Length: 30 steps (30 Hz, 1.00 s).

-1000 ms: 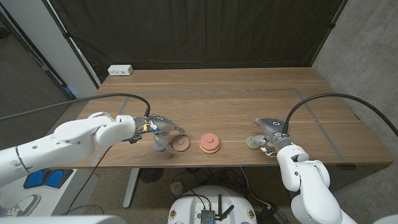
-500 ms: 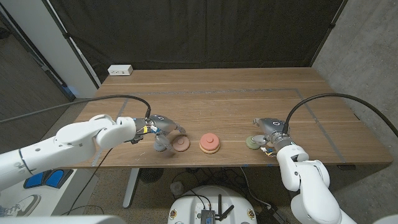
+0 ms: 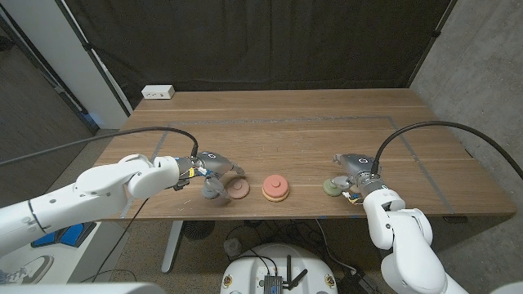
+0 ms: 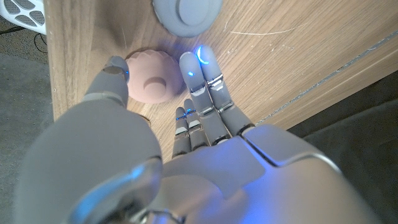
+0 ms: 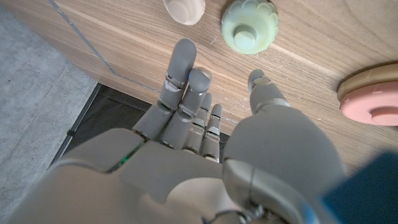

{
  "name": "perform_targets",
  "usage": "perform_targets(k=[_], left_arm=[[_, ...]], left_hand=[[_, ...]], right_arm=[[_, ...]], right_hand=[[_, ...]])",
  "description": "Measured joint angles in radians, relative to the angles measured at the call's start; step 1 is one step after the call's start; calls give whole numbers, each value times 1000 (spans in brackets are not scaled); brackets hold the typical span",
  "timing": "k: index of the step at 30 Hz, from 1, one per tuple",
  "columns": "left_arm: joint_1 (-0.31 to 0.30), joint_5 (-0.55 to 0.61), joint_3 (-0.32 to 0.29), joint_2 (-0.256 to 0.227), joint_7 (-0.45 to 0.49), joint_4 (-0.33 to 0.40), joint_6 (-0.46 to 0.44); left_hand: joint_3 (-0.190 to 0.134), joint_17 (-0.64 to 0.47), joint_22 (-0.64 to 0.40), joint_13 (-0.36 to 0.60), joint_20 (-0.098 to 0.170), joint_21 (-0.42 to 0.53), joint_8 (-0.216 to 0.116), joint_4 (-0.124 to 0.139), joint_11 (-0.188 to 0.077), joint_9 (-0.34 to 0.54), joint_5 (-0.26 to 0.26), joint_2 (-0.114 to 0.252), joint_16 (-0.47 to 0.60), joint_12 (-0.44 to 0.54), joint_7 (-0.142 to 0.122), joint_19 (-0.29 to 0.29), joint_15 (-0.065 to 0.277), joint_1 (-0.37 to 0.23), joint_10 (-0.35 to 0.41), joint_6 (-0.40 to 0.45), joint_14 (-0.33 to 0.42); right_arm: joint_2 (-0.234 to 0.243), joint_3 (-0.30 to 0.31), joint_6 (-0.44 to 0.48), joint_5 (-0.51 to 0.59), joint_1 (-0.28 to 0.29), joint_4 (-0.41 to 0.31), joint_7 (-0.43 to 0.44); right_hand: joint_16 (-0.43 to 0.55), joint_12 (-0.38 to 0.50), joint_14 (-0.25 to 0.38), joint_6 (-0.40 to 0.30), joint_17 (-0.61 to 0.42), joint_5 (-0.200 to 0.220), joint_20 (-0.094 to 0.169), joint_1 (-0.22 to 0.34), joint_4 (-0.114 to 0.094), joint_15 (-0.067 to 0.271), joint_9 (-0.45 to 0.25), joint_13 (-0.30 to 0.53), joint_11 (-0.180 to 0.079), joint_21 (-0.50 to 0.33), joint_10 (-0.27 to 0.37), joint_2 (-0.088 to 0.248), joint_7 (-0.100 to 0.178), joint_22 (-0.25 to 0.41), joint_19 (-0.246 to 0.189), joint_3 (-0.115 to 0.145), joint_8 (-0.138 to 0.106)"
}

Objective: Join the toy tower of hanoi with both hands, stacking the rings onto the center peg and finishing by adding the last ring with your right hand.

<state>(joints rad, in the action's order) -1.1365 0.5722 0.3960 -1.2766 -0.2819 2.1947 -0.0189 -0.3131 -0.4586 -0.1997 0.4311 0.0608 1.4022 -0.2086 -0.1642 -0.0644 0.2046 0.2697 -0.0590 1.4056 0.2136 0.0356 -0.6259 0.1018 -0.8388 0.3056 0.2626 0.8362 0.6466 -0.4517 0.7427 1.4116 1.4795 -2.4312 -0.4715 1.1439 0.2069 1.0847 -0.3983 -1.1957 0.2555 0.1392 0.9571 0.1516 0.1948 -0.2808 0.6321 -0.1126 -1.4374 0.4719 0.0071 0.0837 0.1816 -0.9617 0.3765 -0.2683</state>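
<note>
On the wooden counter [image 3: 286, 139], the pink stack on its round base [image 3: 275, 189] sat at centre. The left hand [image 3: 212, 170] hovered over a brownish-pink scalloped ring [image 3: 238, 190] (at its 4 o'clock), fingers apart, grasping nothing; a grey ring [image 4: 187, 15] lay just past its fingertips [image 4: 198, 65]. The right hand [image 3: 355, 169] was released too, a pale green scalloped ring [image 3: 333, 188] at its 8 o'clock.
</note>
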Motion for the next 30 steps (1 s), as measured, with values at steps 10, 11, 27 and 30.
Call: perform_targets(k=[10,11,27,30], left_arm=[[-6,12,13,16,13,-12,-3],[-6,15,15,17,15,-13,-3],[-11,67,40,42,41,-27,-3],[-11,81,42,44,42,-27,-3]], left_hand=[[0,4,0,0,0,8,-8,0,0,0,0,5,4,0,-4,0,0,-5,11,15,0],[0,4,0,0,0,8,-8,0,0,0,0,5,4,0,-4,0,0,-5,11,15,0],[0,9,0,0,0,15,-8,0,-8,0,0,16,6,5,-9,0,0,-16,29,30,0],[0,9,0,2,0,15,-8,0,-8,0,0,16,6,5,-9,0,0,-16,29,30,0]], right_arm=[[-5,4,-6,7,-1,1,-6],[-6,4,-6,8,-1,1,-7],[-11,12,-12,10,3,1,-10],[-12,13,-12,10,4,1,-11]], right_hand=[[0,0,0,0,-1,0,0,0,0,0,0,0,0,0,0,0,0,0,0,0,0],[0,0,0,0,-1,0,0,0,0,0,0,0,0,0,0,0,0,0,0,0,0],[-7,0,0,0,2,4,0,0,0,0,-5,5,0,0,0,0,0,0,0,0,6],[-7,0,0,0,3,4,0,0,0,0,-5,5,0,0,0,0,0,0,0,0,6]])
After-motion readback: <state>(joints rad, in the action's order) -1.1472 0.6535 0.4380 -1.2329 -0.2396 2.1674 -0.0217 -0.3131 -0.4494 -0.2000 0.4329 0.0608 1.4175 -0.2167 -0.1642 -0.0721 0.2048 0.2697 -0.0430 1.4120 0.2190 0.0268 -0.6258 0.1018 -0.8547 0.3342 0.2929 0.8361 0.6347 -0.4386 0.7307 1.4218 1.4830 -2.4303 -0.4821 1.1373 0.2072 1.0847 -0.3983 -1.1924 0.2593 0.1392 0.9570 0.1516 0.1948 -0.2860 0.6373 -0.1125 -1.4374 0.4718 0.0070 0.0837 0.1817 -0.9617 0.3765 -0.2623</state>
